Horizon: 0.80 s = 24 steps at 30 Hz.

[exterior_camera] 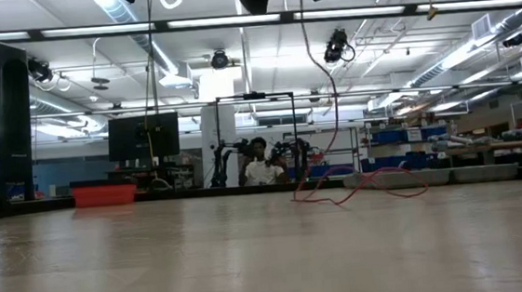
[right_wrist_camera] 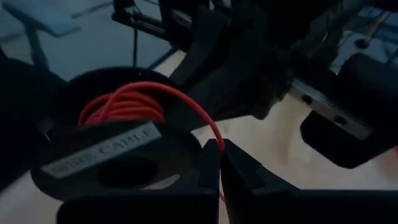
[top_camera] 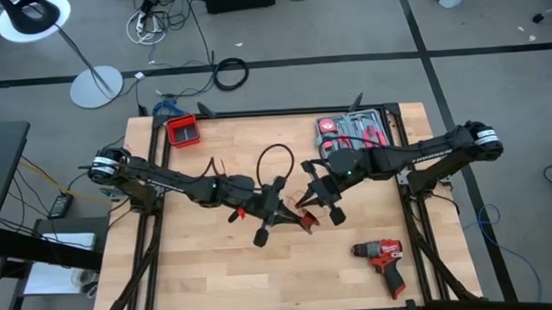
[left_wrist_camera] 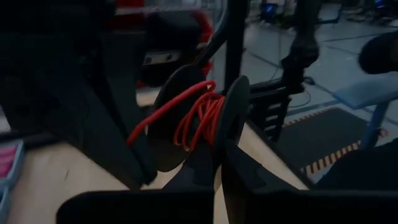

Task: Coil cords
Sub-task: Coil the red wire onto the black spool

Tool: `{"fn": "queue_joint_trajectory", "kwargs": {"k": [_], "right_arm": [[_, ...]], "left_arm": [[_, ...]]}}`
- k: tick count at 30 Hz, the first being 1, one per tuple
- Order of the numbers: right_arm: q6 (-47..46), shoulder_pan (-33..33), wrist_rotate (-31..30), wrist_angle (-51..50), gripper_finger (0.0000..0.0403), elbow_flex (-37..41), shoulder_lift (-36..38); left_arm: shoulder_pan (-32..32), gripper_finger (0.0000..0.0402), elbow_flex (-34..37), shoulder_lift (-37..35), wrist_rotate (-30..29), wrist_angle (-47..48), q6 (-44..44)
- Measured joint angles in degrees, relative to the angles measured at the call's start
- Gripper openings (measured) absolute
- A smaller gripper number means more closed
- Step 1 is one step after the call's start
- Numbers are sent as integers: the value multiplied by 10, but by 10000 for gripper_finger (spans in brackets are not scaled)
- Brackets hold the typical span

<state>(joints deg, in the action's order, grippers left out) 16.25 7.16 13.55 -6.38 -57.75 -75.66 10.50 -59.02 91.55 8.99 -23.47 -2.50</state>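
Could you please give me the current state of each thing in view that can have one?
Spool: held up off the table, red wire partly wound on it.
Left gripper: shut on the spool's rim.
Right gripper: shut on the red wire.
Red drill: lying on the table, untouched.
Tool case: open.

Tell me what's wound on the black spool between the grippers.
Red wire is wound around the core of the black spool, one strand running out to the shut right gripper. Layers underneath and the wire's inner end are covered.
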Motion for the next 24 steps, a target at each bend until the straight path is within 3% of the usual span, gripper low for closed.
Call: {"fn": "queue_joint_trajectory", "kwargs": {"k": [5,13,24], "right_arm": [[-74,-2,17,-20,9,0,8],[-80,7,17,-23,43,0,9],[-104,6,-9,72,43,84,28]], "left_arm": [[0,9,0,0,9,-44,-31],[0,9,0,0,2,-94,-65],[0,9,0,-3,-1,-119,-81]]}}
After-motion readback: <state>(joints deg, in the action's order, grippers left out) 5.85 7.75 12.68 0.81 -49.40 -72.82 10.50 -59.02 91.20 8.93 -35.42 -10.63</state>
